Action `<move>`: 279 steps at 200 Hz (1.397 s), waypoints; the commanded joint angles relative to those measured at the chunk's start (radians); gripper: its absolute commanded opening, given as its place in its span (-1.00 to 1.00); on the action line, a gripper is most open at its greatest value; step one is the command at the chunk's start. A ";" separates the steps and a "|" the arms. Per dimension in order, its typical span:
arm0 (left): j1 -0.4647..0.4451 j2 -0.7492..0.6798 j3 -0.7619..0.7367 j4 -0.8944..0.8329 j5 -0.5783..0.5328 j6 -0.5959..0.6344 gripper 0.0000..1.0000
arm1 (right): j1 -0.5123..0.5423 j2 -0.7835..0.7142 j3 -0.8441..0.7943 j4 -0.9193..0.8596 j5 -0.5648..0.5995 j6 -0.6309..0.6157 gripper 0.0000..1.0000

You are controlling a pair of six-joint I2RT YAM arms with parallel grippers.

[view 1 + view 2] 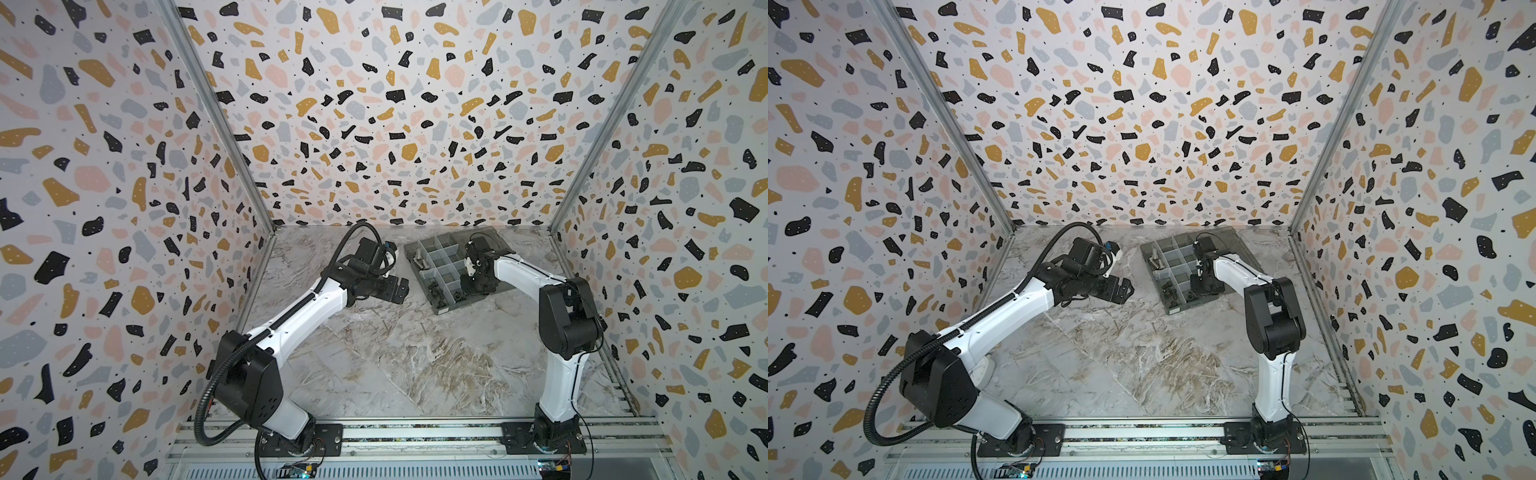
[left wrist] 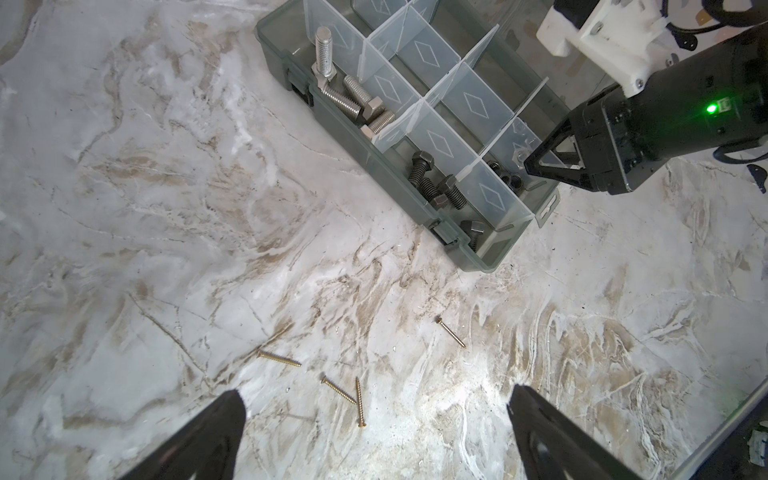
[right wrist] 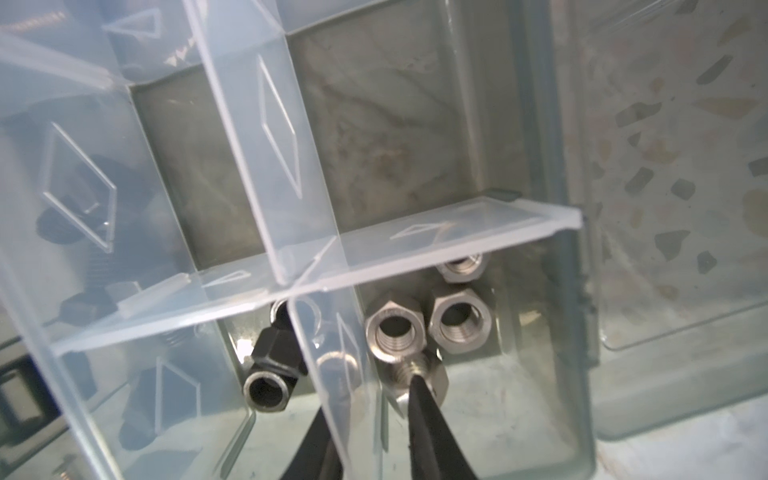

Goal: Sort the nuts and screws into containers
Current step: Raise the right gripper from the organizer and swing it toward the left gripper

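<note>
The marbled table [image 1: 395, 353] is carrying the smoky-grey organiser box [image 2: 399, 199] toward its far right part, in both top views, with the lid [image 3: 665, 208] lying open flat beside it. The left claw [image 2: 374, 392] is hovering above the bare table to the left of the box, its fingers spread wide apart and gripping nothing. The right claw [image 3: 368, 399] is reaching down into the box at its near end, its fingers sitting a little apart and straddling a pale divider. Whether they are pinching anything cannot be told. Silver screws [image 2: 353, 99] are lying piled in one compartment along the box's left wall, and black screws [image 2: 432, 183] are lying in compartments nearer along that wall. Four thin brass-coloured screws [image 2: 357, 399] are lying loose on the table under the left claw. Silver nuts [image 3: 457, 320] are sitting in the compartment holding one right finger [image 3: 424, 415], whose tip is resting at the hole of the nearest nut; black nuts [image 3: 270, 374] are sitting just across the divider.
</note>
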 commanded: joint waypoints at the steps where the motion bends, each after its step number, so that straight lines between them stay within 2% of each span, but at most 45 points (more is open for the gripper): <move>1: 0.008 -0.002 -0.010 0.031 0.022 0.002 1.00 | -0.001 -0.044 -0.083 -0.104 -0.015 0.021 -0.46; 58: 0.008 0.000 -0.018 0.039 0.045 -0.003 1.00 | 0.030 -0.142 -0.222 -0.098 -0.019 0.065 -0.47; 146: 0.008 -0.033 -0.062 0.056 0.061 -0.016 1.00 | 0.160 -0.329 -0.425 -0.133 -0.028 0.170 -0.46; 178: 0.008 -0.024 -0.046 0.054 0.074 -0.017 0.99 | 0.161 -0.360 -0.340 -0.206 0.032 0.157 -0.38; 209: 0.008 -0.022 -0.027 0.050 0.076 -0.018 0.99 | 0.161 -0.378 -0.132 -0.314 0.058 0.132 -0.28; 223: 0.008 -0.020 -0.023 0.051 0.072 -0.017 1.00 | 0.161 -0.364 -0.051 -0.347 0.049 0.117 -0.16; 279: 0.013 -0.039 -0.040 0.048 -0.008 -0.010 1.00 | 0.191 -0.244 0.071 -0.307 -0.013 0.051 -0.21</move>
